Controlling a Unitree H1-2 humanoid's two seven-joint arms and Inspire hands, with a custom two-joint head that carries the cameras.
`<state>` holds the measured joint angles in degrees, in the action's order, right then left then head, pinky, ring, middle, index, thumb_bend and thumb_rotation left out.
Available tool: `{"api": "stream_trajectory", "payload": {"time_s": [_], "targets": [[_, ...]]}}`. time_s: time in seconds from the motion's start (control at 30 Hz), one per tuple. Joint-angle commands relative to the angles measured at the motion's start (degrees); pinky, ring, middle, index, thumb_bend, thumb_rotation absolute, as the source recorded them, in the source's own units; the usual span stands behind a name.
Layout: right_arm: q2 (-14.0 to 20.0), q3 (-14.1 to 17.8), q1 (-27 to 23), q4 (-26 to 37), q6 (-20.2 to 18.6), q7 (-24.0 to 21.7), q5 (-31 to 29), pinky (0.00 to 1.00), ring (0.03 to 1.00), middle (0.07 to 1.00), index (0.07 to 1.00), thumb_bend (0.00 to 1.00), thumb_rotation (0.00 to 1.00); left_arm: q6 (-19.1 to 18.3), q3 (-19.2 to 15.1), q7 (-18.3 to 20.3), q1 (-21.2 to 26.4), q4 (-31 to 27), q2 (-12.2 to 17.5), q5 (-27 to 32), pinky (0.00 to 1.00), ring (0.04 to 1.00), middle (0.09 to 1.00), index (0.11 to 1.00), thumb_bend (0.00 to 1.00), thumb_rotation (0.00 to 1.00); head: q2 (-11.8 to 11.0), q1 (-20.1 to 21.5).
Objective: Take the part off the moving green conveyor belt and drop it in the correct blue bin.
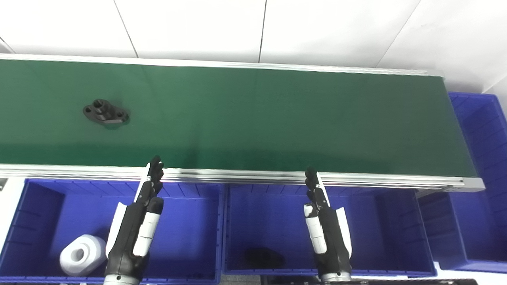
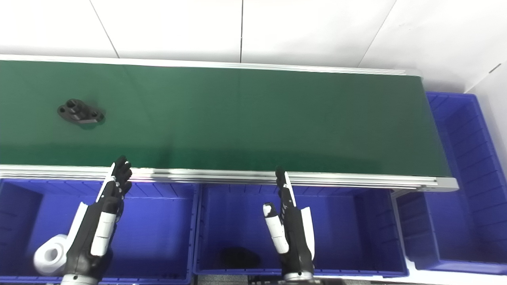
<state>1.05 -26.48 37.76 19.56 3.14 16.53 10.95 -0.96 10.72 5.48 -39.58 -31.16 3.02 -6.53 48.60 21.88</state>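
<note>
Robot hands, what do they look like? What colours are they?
Both are black and white. The left robot hand has slim black fingers, a black palm and smooth white shell panels along its sides, with a white cover on the thumb. The right robot hand looks the same, mirrored. A silvery ring shows at each wrist near the picture's bottom edge. No cables, sleeves or markings can be seen.

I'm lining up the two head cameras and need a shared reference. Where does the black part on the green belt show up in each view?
Left eye view: black part lies on the belt's left portion, up and left of the left robot hand.
Right eye view: same part, nearer the left edge.
Shared landmark: the white part in the left blue bin.
</note>
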Motion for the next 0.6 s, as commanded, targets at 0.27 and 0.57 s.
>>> {"api": "stream_trajectory", "payload": {"time_s": [0.27, 0.57], "targets": [[-8.83, -7.02, 2.91, -2.98, 6.92, -0.02, 0.62, 1.0, 0.987, 0.977, 0.979, 0.86, 1.0, 4.99, 0.6, -1.58, -0.66, 0.8, -0.7, -2.03, 1.0, 1.0, 1.0, 1.0, 0.63, 1.0, -3.59, -2.35], [-7.66, -6.48, 1.78, -3.92, 8.16, -2.08, -1.38, 1.0, 1.0, 0.992, 0.991, 0.73, 1.0, 6.35, 0.55, -1.68, -0.59, 1.98, -0.43, -2.29, 1.0, 0.994, 1.0, 1.0, 0.63, 1.0, -4.1, -2.46]]}}
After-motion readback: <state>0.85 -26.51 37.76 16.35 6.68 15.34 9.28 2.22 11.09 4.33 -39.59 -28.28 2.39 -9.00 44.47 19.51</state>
